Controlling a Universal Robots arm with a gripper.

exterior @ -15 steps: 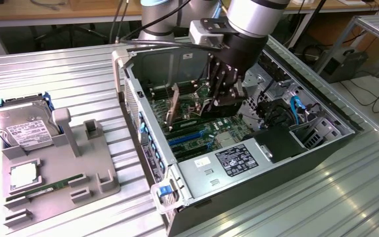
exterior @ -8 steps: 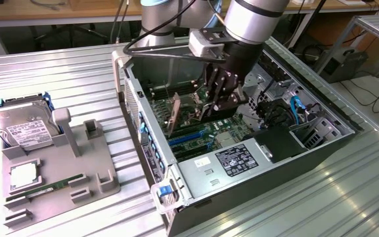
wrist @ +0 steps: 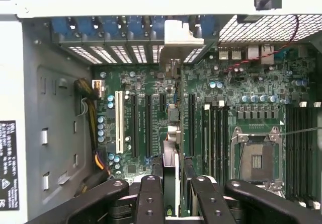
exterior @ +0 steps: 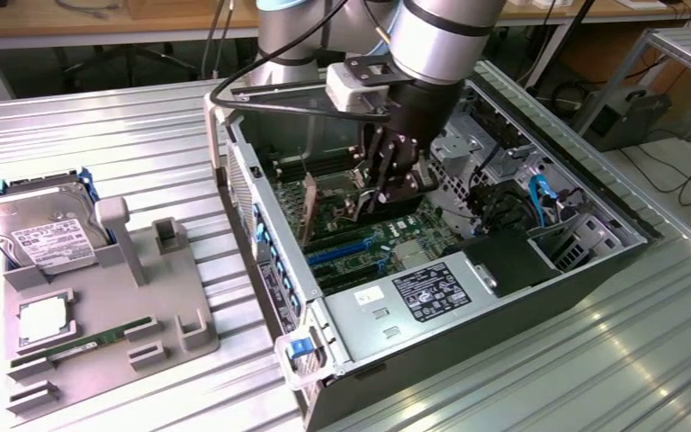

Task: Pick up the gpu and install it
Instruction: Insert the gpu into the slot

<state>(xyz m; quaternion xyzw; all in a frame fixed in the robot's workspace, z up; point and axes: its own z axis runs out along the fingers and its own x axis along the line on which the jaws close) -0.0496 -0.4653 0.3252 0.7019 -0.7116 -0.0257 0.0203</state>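
Gripper fingers clench the gpu edge-on above motherboard slots, hard drive well apart.

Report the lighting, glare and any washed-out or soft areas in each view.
Exterior view: even overhead light, pale glare streaks on the ribbed metal table, deep shadow inside the computer case beneath the arm. Wrist view: the case rim along one edge is blown out to white, the motherboard is evenly lit and readable, and the tool close to the lens looks dark and slightly soft.
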